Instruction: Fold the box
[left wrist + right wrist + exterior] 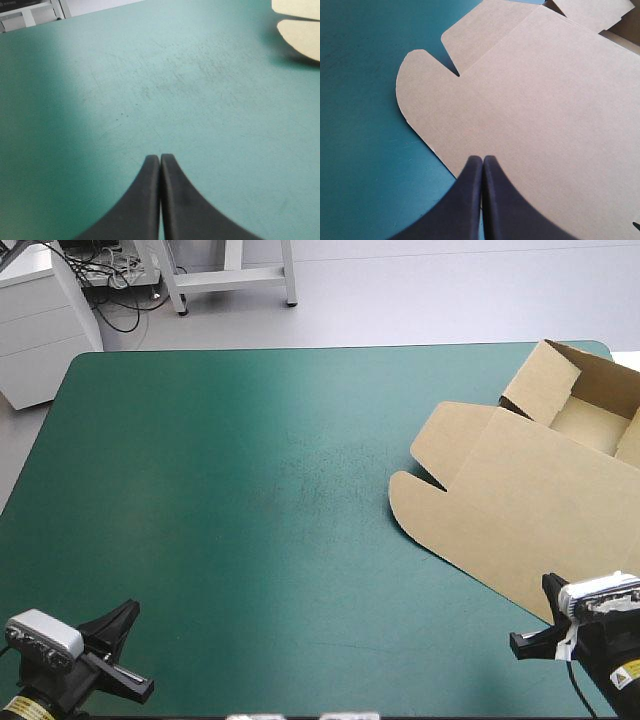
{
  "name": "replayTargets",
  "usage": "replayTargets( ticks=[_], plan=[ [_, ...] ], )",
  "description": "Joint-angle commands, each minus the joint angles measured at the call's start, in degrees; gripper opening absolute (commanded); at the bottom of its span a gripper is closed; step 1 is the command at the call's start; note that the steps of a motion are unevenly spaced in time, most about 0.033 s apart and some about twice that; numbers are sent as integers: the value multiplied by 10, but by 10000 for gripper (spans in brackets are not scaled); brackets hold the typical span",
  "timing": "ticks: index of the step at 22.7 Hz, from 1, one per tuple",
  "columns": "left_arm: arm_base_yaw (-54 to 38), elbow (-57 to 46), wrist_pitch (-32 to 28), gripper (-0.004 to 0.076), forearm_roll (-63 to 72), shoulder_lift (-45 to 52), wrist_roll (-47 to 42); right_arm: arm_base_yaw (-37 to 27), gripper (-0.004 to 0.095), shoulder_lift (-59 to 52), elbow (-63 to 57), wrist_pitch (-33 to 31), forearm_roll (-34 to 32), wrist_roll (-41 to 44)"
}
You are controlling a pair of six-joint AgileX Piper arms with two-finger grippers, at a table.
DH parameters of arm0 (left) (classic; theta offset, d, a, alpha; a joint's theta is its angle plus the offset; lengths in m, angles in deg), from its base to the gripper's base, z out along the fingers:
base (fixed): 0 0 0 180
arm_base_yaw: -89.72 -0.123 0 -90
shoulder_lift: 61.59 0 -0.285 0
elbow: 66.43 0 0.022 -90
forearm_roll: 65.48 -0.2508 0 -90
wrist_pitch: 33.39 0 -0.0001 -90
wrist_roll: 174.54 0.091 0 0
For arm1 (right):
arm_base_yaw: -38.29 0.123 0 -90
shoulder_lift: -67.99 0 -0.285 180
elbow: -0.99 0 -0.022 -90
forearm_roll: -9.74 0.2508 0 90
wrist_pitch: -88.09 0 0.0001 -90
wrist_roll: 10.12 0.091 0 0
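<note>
The brown box (530, 510) lies at the table's right side, its lid flat with two rounded flaps toward the middle. Its open tray (590, 410) has raised walls and sits by the far right corner. My right gripper (550, 585) is shut at the lid's near edge; in the right wrist view its tip (482, 159) hovers high over the lid (535, 100), with nothing held. At the near left corner my left gripper (128, 612) is also shut (160, 157) over bare cover, with the box's flaps (300, 37) far ahead of it.
The teal-green cover (250, 490) stretches from the box's flaps to the table's left edge. The tray reaches the table's right edge.
</note>
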Motion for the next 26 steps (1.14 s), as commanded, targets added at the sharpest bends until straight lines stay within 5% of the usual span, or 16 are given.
replayTargets(
  ticks=[1, 14, 26],
  plan=[
    [0, 14, -34, -32, -1, 12, -3, 2, -22, -41, -23, 74, 3, -5],
    [0, 14, -34, -32, -1, 16, -3, 2, -22, -184, -71, 56, -23, 10],
    [0, 14, -35, -32, -1, 16, -3, 2, -22, -185, -72, 61, -20, 7]
  ],
)
